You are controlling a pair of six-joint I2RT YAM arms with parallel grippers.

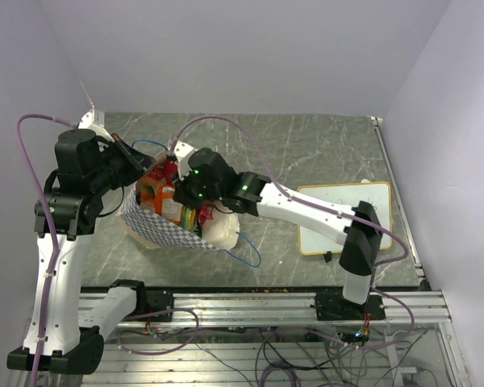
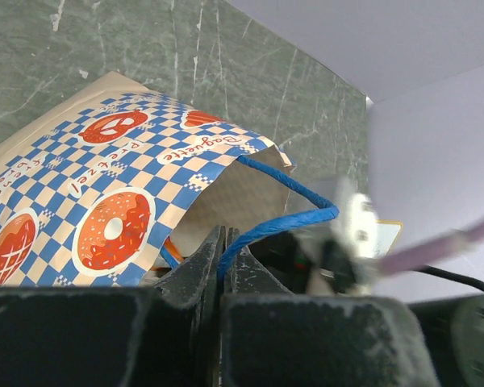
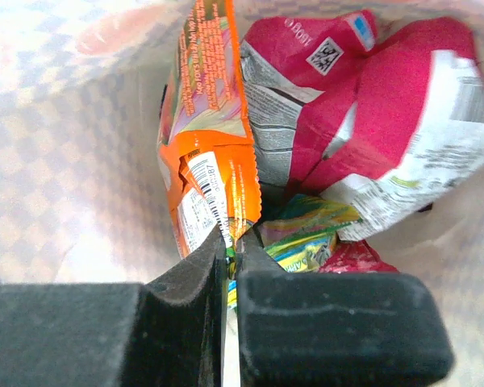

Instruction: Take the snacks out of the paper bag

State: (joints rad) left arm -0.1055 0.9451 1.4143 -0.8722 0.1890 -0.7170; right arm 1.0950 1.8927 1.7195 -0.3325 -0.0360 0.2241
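The paper bag (image 1: 171,230) lies tilted at the left of the table, mouth up, with snacks (image 1: 159,193) showing inside. My left gripper (image 1: 134,164) is at the bag's rim, shut on its blue string handle (image 2: 284,221); the checkered band with donut prints (image 2: 105,187) is at the left of the left wrist view, with the left gripper (image 2: 223,242) low in that view. My right gripper (image 1: 187,190) reaches into the bag's mouth. In the right wrist view the right gripper (image 3: 232,242) is shut on the lower edge of an orange packet (image 3: 206,153). Red-and-white packets (image 3: 379,105) and a green-yellow packet (image 3: 316,234) lie beside it.
A white framed writing board (image 1: 347,214) lies on the table at the right, under my right arm. The bag's second blue handle (image 1: 248,256) trails toward the near edge. Pale lavender walls close in the table at the back and sides.
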